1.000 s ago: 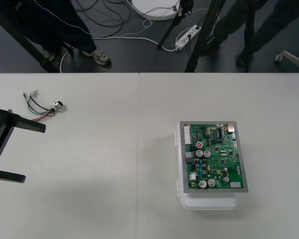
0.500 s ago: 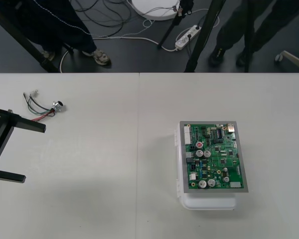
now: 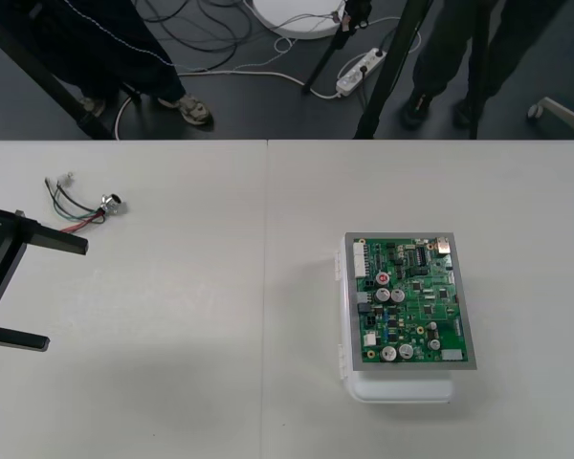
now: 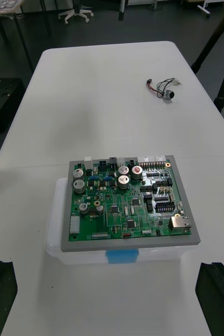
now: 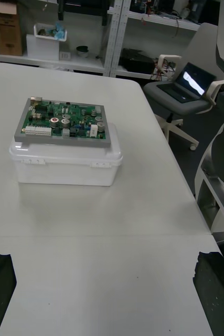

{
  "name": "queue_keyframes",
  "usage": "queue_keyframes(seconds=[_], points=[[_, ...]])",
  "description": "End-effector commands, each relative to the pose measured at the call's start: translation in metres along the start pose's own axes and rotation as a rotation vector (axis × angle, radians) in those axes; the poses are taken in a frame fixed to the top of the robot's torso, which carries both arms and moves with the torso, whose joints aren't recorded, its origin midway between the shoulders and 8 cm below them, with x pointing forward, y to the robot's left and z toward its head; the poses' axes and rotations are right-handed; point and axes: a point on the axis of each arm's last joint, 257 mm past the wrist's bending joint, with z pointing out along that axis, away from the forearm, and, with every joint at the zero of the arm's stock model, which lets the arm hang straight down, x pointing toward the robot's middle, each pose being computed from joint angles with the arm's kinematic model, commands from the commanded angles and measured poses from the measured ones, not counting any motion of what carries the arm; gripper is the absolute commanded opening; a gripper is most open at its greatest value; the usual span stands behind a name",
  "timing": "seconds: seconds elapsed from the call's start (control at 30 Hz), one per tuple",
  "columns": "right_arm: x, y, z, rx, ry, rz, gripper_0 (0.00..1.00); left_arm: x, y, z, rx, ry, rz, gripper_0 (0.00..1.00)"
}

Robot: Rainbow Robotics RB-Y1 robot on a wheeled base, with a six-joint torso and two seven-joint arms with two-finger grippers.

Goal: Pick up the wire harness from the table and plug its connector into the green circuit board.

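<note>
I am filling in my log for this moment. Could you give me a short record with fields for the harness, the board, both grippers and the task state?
wire harness: loose on the table, far left part
green circuit board: on white base, apart from harness
left gripper: open, empty, just nearer than harness
right gripper: open, empty, facing the board
task: harness not picked up

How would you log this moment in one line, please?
left pincer open, at table's left edge near wire harness | right pincer open, green circuit board ahead | wire harness on table, unplugged
</note>
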Motion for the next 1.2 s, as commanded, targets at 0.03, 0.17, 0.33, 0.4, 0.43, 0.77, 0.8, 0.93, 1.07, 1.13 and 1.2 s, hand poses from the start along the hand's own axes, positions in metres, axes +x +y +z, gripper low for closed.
queue_keyframes(seconds=[0.03, 0.17, 0.33, 0.4, 0.43, 0.77, 0.8, 0.93, 1.07, 1.13, 1.2], points=[[-0.005, -0.001, -0.006, 0.013, 0.002, -0.052, 1.0, -0.014, -0.003, -0.009, 0.042, 0.042, -0.005, 1.0], [-0.005, -0.001, -0.006, 0.013, 0.002, -0.052, 1.0, -0.014, -0.003, -0.009, 0.042, 0.042, -0.005, 1.0], [-0.005, -0.001, -0.006, 0.013, 0.002, -0.052, 1.0, -0.014, -0.003, -0.009, 0.042, 0.042, -0.005, 1.0], [-0.005, -0.001, -0.006, 0.013, 0.002, -0.052, 1.0, -0.014, -0.003, -0.009, 0.042, 0.042, -0.005, 1.0], [-0.005, -0.001, -0.006, 0.013, 0.002, -0.052, 1.0, -0.014, -0.003, -0.009, 0.042, 0.042, -0.005, 1.0], [-0.005, -0.001, -0.006, 0.013, 0.002, -0.052, 1.0, -0.014, -0.003, -0.009, 0.042, 0.042, -0.005, 1.0], [-0.005, -0.001, -0.006, 0.013, 0.002, -0.052, 1.0, -0.014, -0.003, -0.009, 0.042, 0.042, -0.005, 1.0], [-0.005, -0.001, -0.006, 0.013, 0.002, -0.052, 1.0, -0.014, -0.003, -0.009, 0.042, 0.042, -0.005, 1.0], [-0.005, -0.001, -0.006, 0.013, 0.002, -0.052, 1.0, -0.014, -0.003, -0.009, 0.042, 0.042, -0.005, 1.0], [-0.005, -0.001, -0.006, 0.013, 0.002, -0.052, 1.0, 0.003, -0.013, -0.001, 0.056, 0.039, -0.053, 1.0], [0.014, 0.016, 0.004, 0.007, -0.018, 0.025, 1.0, 0.003, -0.013, -0.001, 0.056, 0.038, -0.051, 1.0]])
